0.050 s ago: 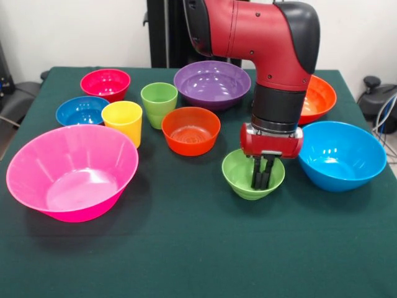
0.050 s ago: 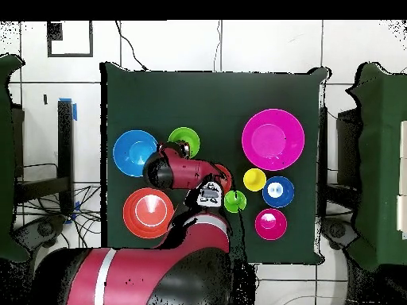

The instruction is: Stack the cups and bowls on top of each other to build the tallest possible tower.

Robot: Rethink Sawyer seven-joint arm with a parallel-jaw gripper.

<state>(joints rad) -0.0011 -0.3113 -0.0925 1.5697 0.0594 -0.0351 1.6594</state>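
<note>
Bowls and cups, left to right in the front view, on green table (image 1: pixel 186 248): large pink bowl (image 1: pixel 71 171); dark blue bowl (image 1: pixel 82 111); magenta-red bowl (image 1: pixel 105 83); yellow cup (image 1: pixel 122 121); green cup (image 1: pixel 159 103); orange-red bowl (image 1: pixel 191 130); purple bowl (image 1: pixel 212 83); small green bowl (image 1: pixel 239 176), with gripper (image 1: pixel 262 177) lowered inside it, fingers narrow, nothing visibly grasped; large orange bowl (image 1: pixel 319 98) behind arm; light blue bowl (image 1: pixel 342 154).

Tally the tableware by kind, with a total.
Large bowls: 4 (pink bowl, purple bowl, orange bowl, light blue bowl)
Small bowls: 4 (magenta-red bowl, dark blue bowl, orange-red bowl, light green bowl)
Cups: 2 (yellow cup, light green cup)
Total: 10
</note>
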